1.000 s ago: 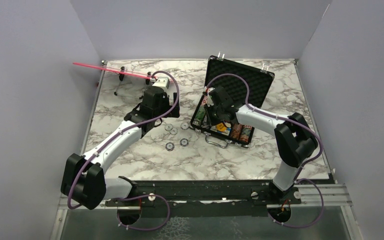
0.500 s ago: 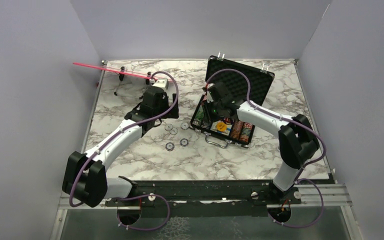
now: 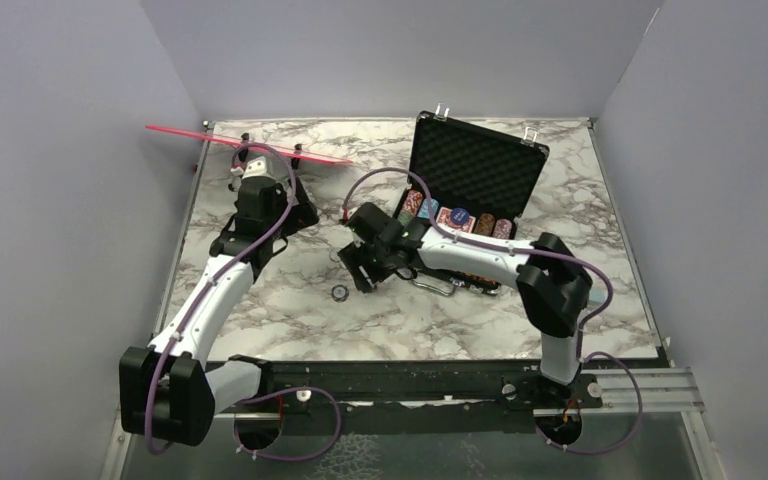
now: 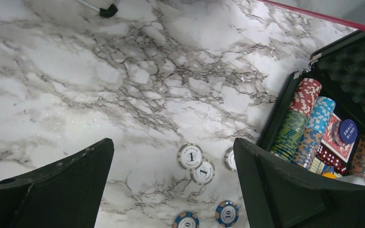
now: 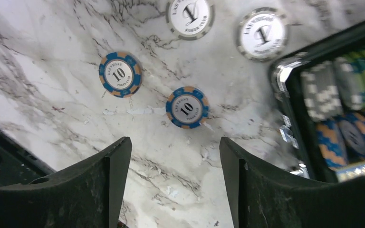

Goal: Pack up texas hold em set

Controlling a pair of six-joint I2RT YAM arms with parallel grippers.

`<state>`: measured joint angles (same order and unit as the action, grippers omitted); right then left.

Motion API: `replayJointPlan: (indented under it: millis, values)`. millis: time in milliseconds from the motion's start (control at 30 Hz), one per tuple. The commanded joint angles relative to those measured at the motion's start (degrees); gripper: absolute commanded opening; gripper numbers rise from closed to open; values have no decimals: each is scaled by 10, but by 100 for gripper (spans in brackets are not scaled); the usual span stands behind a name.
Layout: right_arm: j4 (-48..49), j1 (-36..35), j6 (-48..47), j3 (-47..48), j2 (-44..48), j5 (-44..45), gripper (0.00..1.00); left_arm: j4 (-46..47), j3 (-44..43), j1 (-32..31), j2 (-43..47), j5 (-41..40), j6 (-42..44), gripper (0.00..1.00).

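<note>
Texas hold em set [image 3: 475,165], the black rectangular foam-lined briefcase, sits lid-up on the white marble tabletop [image 3: 430,320]. Just left of the case, two blue-and-orange round poker chips [image 5: 187,107] lie flat below my right gripper [image 5: 173,147], jaws apart, holding nothing. Further left of the case, my left gripper [image 4: 173,147] is spread wide too.

The table [image 4: 76,71] under me showed white marble veining, smooth, with a faint sheen. On my right gripper [image 5: 173,142] the fingers [image 5: 85,190] looked like matt black plastic, slightly grainy, and my left gripper [image 4: 172,142] had the same finish. The loose chips [image 5: 187,107] in the upper half of the right wrist frame were smooth, with flat printed centres. The case [image 3: 475,165] had matt black egg-crate foam in its lid, and a bright polished metal fitting [image 5: 285,71] gleamed on its rim at right.
</note>
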<state>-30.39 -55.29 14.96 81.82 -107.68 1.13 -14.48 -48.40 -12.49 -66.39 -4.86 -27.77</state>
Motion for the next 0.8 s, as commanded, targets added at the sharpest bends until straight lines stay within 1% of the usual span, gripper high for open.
replayJointPlan:
  millis: [0,167,267,400,633,700,767]
  values:
    - [-51,-21,0,41,-62,35,72,-7,35,30,30,35,-46,99]
    - [-65,-23,7,69,-102,58,73,14,77,44,48,73,-66,99]
    - [-69,-23,8,86,-120,65,70,22,93,46,48,88,-78,99]
    - [-80,-22,15,104,-150,68,61,23,98,47,46,102,-76,99]
    - [-69,-20,29,96,-152,53,33,33,109,47,70,134,-52,99]
    - [-55,-20,33,87,-137,56,31,37,114,47,75,156,-52,98]
    - [-34,-18,38,73,-110,58,30,41,118,46,76,182,-53,95]
